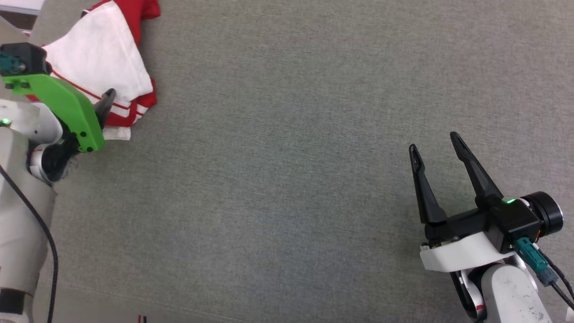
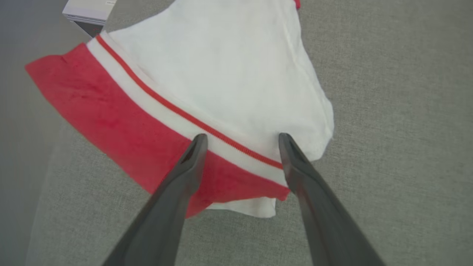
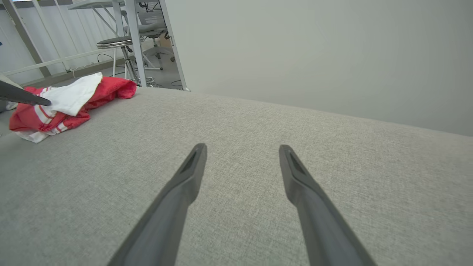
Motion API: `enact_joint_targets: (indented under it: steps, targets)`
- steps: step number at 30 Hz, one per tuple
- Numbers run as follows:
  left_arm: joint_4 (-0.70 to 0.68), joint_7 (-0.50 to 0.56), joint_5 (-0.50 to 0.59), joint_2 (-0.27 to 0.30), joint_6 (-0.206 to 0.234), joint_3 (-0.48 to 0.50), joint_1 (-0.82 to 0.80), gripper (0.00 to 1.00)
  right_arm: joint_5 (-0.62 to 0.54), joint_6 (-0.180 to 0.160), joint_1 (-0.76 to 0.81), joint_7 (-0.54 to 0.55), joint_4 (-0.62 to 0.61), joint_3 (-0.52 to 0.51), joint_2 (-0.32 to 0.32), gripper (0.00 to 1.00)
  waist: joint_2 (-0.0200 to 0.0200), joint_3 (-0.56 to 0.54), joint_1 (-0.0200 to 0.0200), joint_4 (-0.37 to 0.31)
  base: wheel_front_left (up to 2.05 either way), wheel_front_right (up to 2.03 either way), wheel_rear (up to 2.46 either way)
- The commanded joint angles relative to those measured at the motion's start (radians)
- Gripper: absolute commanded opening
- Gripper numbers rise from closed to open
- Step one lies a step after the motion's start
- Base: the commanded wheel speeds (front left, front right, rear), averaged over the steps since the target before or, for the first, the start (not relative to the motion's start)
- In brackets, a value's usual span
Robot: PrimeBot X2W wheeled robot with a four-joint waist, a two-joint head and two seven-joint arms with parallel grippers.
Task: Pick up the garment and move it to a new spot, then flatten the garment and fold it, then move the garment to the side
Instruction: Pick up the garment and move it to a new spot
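The two long dark fingers of the left end effector (image 2: 240,138) are seen spread wide apart, with nothing pinched between them. Their tips are poised over the striped seam of a crumpled red jersey-style T-shirt with white short sleeves (image 2: 221,74); whether the cloth is touched cannot be told. A white sleeve is turned uppermost, bordered by a thin red stripe and a broad red band. The T-shirt is bunched at the far left of the grey fabric-covered bench (image 1: 287,179), close to its edge. A bright green plastic bracket (image 1: 63,103) is carried on the left wrist. The right end effector (image 1: 433,141) is also spread and holds nothing. It is set over the bench at the near right, well apart from the T-shirt. Beyond the bench, a round dark-seated stool (image 3: 114,42) can be made out.
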Motion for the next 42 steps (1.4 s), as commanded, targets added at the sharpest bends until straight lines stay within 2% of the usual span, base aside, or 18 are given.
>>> enact_joint_targets:
  steps: [1, 8, 9, 10, 13, 19, 26, 32, 37, 42]
  targets:
    - [0.018, 0.02, -0.03, 0.019, -0.003, -0.011, -0.031, 1.0, -0.006, -0.001, -0.016, -0.006, -0.004, -0.001, -0.002, 1.0, 0.0, 0.071, -0.0003, -0.074, 0.0, 0.0, 0.0]
    - [0.105, 0.052, -0.106, 0.068, -0.003, -0.049, -0.047, 1.0, -0.02, -0.001, -0.022, -0.006, -0.002, -0.019, 0.014, 1.0, 0.0, 0.086, -0.0003, -0.099, 0.0, 0.0, 0.0]
    - [0.118, 0.055, -0.115, 0.068, -0.003, -0.055, -0.046, 0.29, -0.021, -0.001, -0.022, -0.006, -0.001, -0.019, 0.015, 1.0, 0.0, 0.086, -0.0003, -0.099, 0.0, 0.0, 0.0]
    - [0.126, 0.055, -0.125, 0.067, -0.003, -0.059, -0.045, 0.0, -0.02, -0.001, -0.021, -0.006, 0.0, -0.018, 0.016, 1.0, 0.0, 0.084, -0.0003, -0.099, 0.0, 0.0, 0.0]
    - [0.143, 0.035, -0.147, 0.065, -0.003, -0.073, -0.043, 0.0, -0.02, -0.001, -0.02, -0.006, 0.009, -0.016, 0.018, 1.0, 0.0, 0.074, -0.0003, -0.094, 0.0, 0.0, 0.0]
    - [0.148, -0.086, -0.147, 0.083, -0.003, -0.093, -0.047, 0.0, -0.015, -0.001, -0.016, -0.006, 0.03, -0.017, 0.021, 1.0, 0.0, 0.021, -0.0003, -0.079, 0.0, 0.0, 0.0]
    - [0.088, -0.325, -0.075, 0.135, -0.003, -0.125, -0.046, 0.0, 0.008, -0.001, 0.008, -0.006, 0.061, -0.024, 0.025, 1.0, 0.0, -0.091, -0.0003, -0.075, 0.0, 0.0, 0.0]
    - [-0.02, -0.459, 0.013, 0.167, -0.001, -0.165, -0.046, 0.0, 0.044, -0.001, 0.034, -0.006, 0.077, -0.042, 0.026, 1.0, 0.0, -0.18, -0.0003, -0.078, 0.0, 0.0, 0.0]
    - [-0.138, -0.473, 0.062, 0.151, 0.008, -0.213, -0.037, 0.0, 0.067, -0.001, 0.05, -0.006, 0.08, -0.064, 0.026, 1.0, 0.0, -0.23, -0.0003, -0.091, 0.0, 0.0, 0.0]
    - [-0.267, -0.426, 0.082, 0.098, 0.018, -0.276, -0.016, 0.0, 0.079, -0.001, 0.063, -0.006, 0.081, -0.09, 0.026, 1.0, 0.0, -0.261, -0.0003, -0.12, 0.0, 0.0, 0.0]
